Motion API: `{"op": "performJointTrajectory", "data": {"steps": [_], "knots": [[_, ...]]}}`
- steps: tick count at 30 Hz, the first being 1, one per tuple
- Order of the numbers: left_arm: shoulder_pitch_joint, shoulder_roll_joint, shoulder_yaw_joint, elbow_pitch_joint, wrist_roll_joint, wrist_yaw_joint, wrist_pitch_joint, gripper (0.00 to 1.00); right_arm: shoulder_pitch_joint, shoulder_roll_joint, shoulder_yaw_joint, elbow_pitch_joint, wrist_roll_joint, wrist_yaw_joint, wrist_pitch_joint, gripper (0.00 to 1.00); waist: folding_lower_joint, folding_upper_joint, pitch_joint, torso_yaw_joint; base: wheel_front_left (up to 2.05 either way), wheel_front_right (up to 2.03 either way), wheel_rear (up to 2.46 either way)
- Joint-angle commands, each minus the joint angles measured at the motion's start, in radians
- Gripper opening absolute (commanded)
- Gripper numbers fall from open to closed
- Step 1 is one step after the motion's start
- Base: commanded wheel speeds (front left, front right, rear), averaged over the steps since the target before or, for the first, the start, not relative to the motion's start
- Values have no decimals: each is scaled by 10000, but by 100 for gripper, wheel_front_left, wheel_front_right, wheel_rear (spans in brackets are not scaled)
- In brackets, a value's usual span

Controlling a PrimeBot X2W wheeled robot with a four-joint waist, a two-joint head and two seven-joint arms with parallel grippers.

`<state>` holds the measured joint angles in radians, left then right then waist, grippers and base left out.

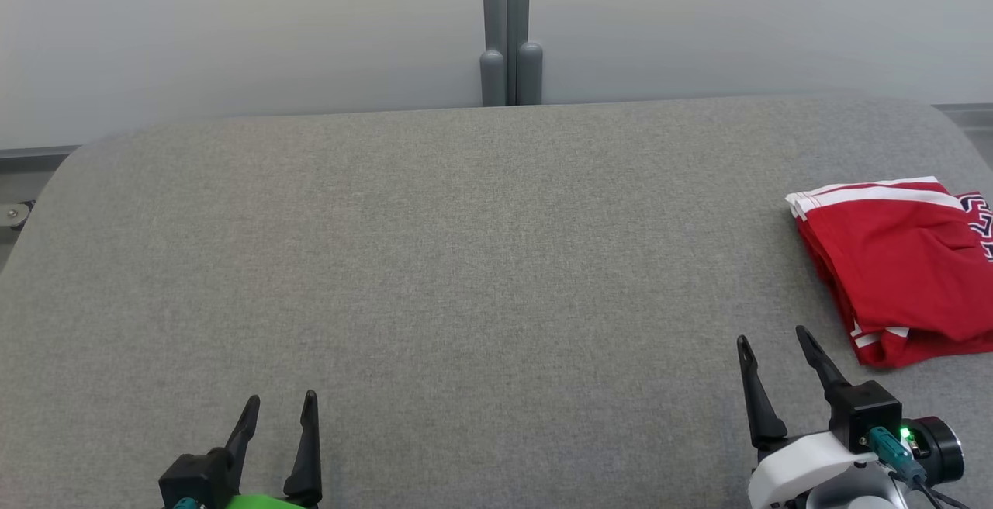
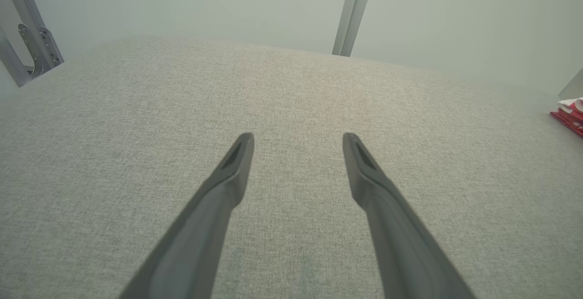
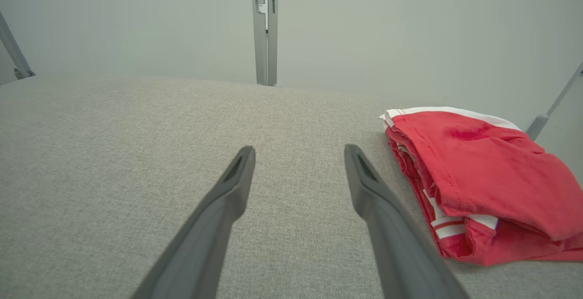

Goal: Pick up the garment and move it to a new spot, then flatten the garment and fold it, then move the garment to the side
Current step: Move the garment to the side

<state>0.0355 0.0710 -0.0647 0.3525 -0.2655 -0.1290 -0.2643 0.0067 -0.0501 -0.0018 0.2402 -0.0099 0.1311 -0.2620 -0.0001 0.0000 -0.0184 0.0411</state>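
The garment (image 1: pixel 900 261) is red with white stripes and lies folded in a compact stack at the right edge of the grey table (image 1: pixel 465 261). From the right wrist, the garment (image 3: pixel 483 176) sits just right of my fingers. A sliver of the garment (image 2: pixel 569 116) shows at the far right of the left wrist view. My right gripper (image 1: pixel 772 338) hovers open near the table's front, a little left of and nearer than the garment, holding nothing. At the front left my left gripper (image 1: pixel 281 402) stands open and empty, far from the garment.
A grey metal post (image 1: pixel 508 28) rises behind the table's far edge against a pale wall. The fabric-covered tabletop stretches wide between the two grippers. A metal bracket (image 2: pixel 34 48) stands off the table's left corner.
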Motion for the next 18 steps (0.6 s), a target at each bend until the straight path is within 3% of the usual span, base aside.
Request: {"op": "performJointTrajectory", "data": {"steps": [1,18], "knots": [[-81,38,-18,11,-100,-24,9,100,104,-16,-6,28,57,-10,-36,100,1,0,7,-10,0,0,0],[-83,33,-107,45,-81,-1,0,100,-20,0,93,157,73,-1,-3,100,1,0,28,-79,0,0,0]]}}
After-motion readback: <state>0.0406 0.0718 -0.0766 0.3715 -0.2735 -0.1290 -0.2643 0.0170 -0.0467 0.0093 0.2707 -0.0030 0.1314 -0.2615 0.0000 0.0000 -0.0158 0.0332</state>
